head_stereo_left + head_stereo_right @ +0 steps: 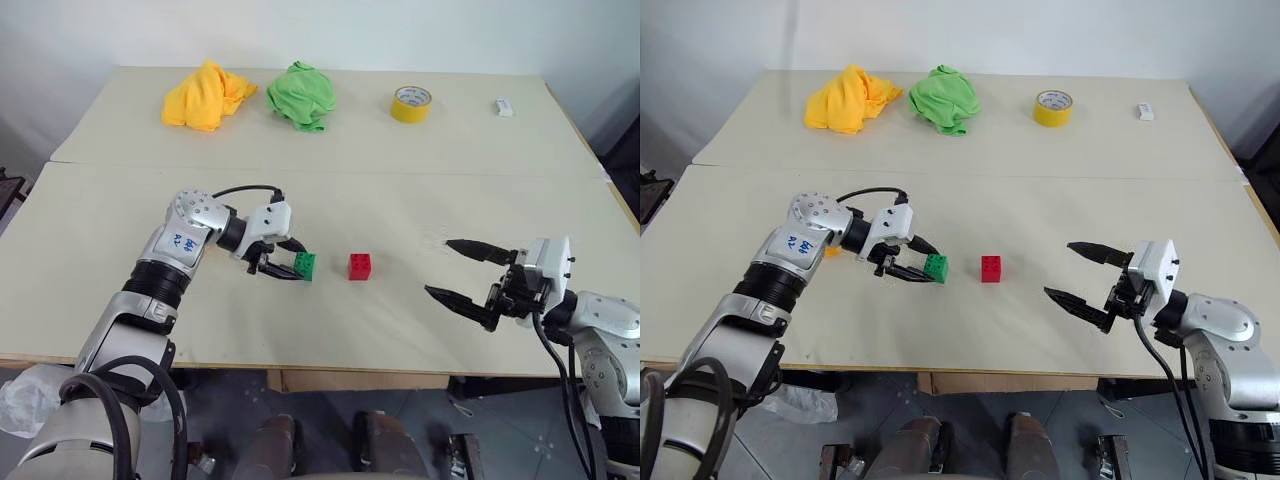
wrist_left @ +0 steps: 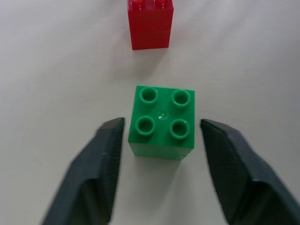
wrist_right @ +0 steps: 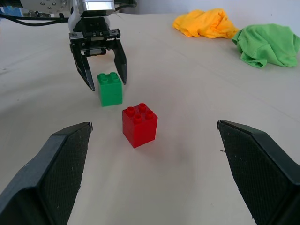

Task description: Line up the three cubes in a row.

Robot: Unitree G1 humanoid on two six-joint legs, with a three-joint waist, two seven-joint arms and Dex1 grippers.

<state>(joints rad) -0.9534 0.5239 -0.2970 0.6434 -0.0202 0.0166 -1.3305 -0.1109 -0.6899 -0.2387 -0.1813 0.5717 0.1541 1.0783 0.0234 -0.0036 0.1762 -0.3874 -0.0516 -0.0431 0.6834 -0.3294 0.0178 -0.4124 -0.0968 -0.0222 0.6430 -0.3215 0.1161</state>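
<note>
While blue writing marks the left arm (image 1: 181, 240), it is unreadable.

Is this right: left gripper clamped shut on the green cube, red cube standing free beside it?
Not quite. In the left wrist view the left gripper is open, with a gap between each finger and the green cube, which sits on the table. The red cube does stand free beside it.

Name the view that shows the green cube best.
Left wrist view: the green cube sits close up, its four studs plain, between the open left tool. Both eye views show it small; the right wrist view shows its side.
</note>
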